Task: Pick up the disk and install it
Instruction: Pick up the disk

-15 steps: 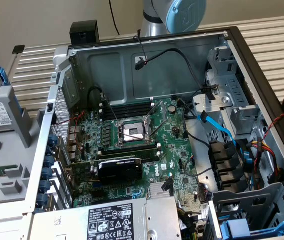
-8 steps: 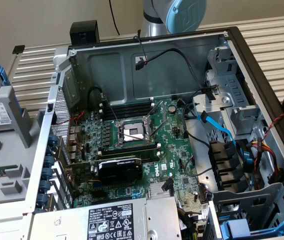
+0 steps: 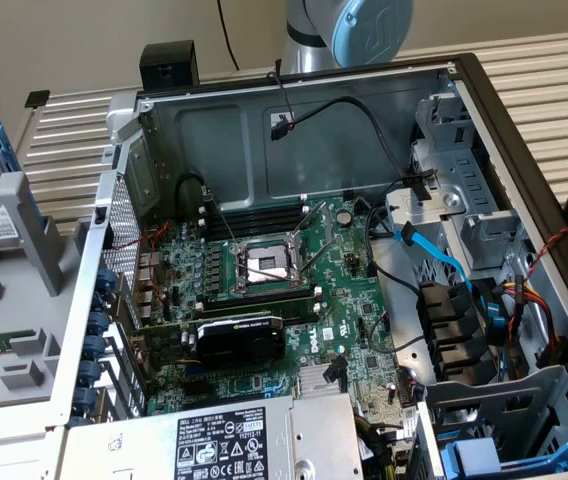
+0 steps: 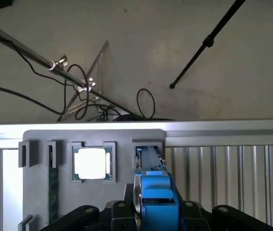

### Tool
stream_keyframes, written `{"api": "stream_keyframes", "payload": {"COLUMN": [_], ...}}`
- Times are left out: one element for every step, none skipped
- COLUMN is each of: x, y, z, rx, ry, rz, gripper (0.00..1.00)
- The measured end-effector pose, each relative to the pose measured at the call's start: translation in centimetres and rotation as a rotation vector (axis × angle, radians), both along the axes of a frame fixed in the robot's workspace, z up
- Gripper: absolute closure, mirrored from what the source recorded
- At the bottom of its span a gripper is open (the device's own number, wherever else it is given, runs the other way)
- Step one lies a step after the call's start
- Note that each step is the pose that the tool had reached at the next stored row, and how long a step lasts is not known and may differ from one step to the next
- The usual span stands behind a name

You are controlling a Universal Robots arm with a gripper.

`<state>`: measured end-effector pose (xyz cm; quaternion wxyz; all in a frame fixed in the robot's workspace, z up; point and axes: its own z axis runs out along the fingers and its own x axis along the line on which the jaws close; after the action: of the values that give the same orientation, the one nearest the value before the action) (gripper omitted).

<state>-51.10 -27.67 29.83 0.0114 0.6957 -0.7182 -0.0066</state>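
Blue-framed silver rectangular disk [image 4: 155, 190] is standing edgewise in grey plastic holder [image 4: 40, 137], long axis running away from claw [image 4: 156, 217] clenching its near end.

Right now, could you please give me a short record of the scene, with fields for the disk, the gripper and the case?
disk: on edge in a slot of the grey holder, in its blue carrier; not installed
gripper: astride the disk; grip cannot be told
chip: in the holder, beside the disk
memory stick: in the holder, on the chip's far side from the disk
case: open, motherboard exposed; on the exterior view's right of the holder
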Motion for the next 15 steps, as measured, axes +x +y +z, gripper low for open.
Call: {"api": "stream_keyframes", "payload": {"x": [0.0, 0.0, 0.0, 0.0, 0.0, 0.0, 0.0, 0.0, 0.0, 0.0, 0.0, 0.0, 0.0, 0.0, 0.0], "y": [0.00, 0.00, 0.01, 0.01, 0.02, 0.04, 0.05, 0.06, 0.07, 0.09, 0.11, 0.12, 0.14, 0.15, 0.16], "z": [0.27, 0.54, 0.82, 1.14, 1.47, 1.80, 2.14, 2.47, 2.79, 3.14, 3.52, 3.89, 4.31, 4.74, 5.19], "rx": [-0.0001, -0.0002, -0.0003, -0.0006, -0.0009, -0.0014, -0.0017, -0.0021, -0.0024, -0.0028, -0.0032, -0.0035, -0.0037, -0.0039, -0.0039], "ry": [-0.0011, -0.0026, -0.0038, -0.0048, -0.0060, -0.0069, -0.0081, -0.0092, -0.0106, -0.0117, -0.0126, -0.0136, -0.0144, -0.0148, -0.0152], "rz": [0.000, 0.000, 0.000, 0.000, 0.000, 0.000, 0.000, 0.000, 0.000, 0.000, 0.000, 0.000, 0.000, 0.000, 0.000], "gripper": [0.63, 0.63, 0.63, 0.63, 0.63, 0.63, 0.63, 0.63, 0.63, 0.63, 0.63, 0.63, 0.63, 0.63, 0.63]}}
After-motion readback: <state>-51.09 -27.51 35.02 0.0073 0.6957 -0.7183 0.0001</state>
